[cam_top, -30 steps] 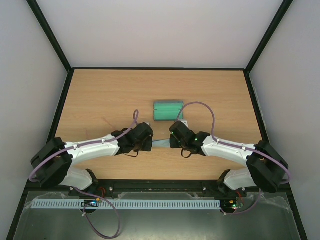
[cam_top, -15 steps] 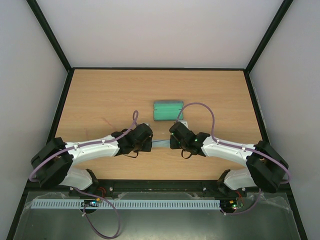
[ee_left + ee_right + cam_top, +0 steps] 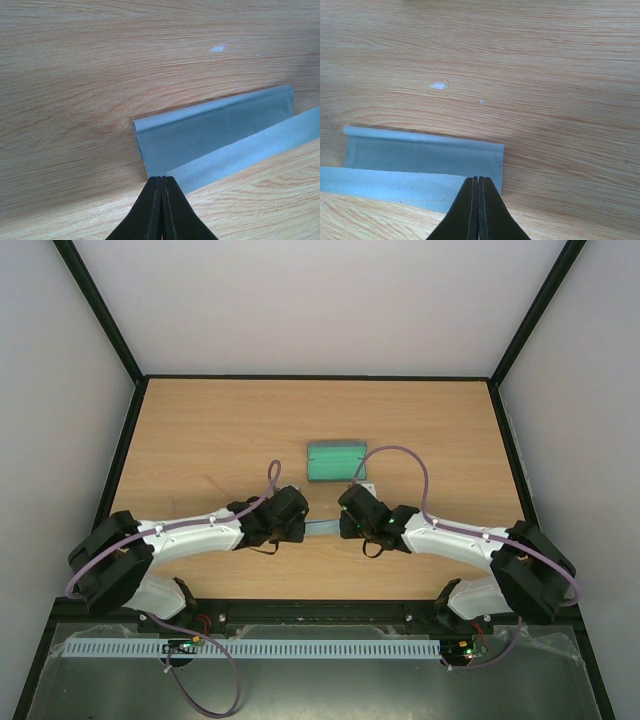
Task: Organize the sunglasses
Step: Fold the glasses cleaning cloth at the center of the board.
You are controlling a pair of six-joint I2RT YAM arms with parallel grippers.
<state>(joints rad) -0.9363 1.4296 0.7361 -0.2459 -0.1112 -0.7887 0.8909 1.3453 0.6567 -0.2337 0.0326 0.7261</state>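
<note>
leans in a bit more on the left than before. pinches the blue cloth [image 3: 210, 130] with left tool [image 3: 161, 179] and right tool [image 3: 478, 179], both shut, one at each end. stretches sideways between them on the tabletop [image 3: 200, 430]. no sunglasses in sight.

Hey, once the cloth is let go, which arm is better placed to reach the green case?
Probably the right. Both pincers pinch the blue cloth, but in the top view the right pincer sits close to the green case; the left pincer is farther off.
</note>
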